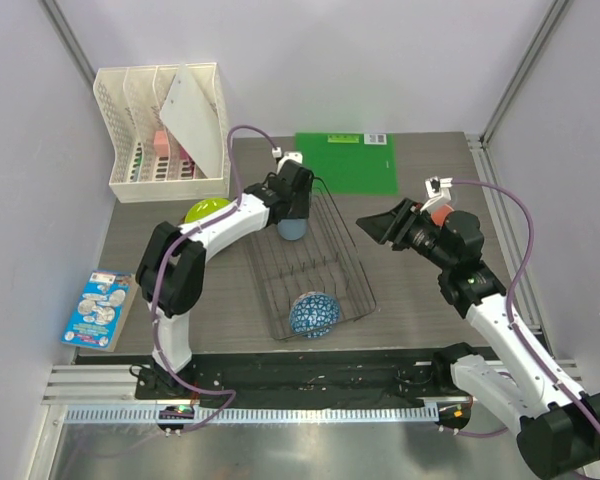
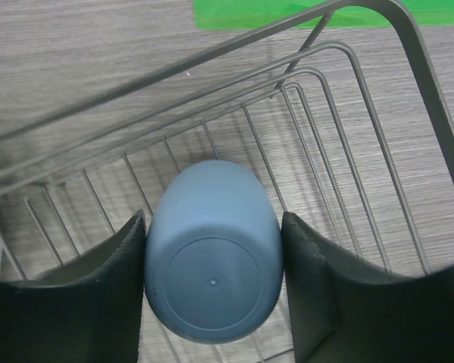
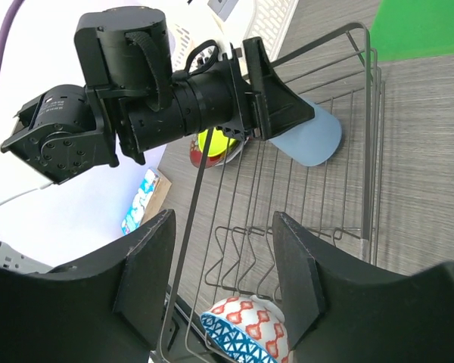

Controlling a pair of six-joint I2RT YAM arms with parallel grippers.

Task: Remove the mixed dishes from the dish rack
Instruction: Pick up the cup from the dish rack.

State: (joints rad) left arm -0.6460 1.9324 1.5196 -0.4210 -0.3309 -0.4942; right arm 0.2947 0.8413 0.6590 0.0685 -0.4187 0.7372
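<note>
The dark wire dish rack [image 1: 352, 268] sits mid-table. At its far end my left gripper [image 1: 292, 222] is shut on a blue cup [image 2: 210, 227], whose round base faces the wrist camera; both fingers press its sides [image 2: 212, 276]. A blue-and-white patterned bowl [image 1: 314, 314] lies on its side at the rack's near end [image 3: 251, 333]. My right gripper [image 1: 370, 228] is open and empty above the rack's right side, jaws wide apart [image 3: 221, 280]. A yellow-green plate [image 1: 208, 210] lies left of the rack, with a dark red one under it [image 3: 204, 156]. No glass tumbler shows.
A white lattice organizer [image 1: 130, 120] stands at the back left with a white flat panel [image 1: 195, 115] leaning in it. A green mat [image 1: 346, 162] lies behind the rack. A colourful packet [image 1: 100, 308] lies at the front left. A metal rail runs along the near edge.
</note>
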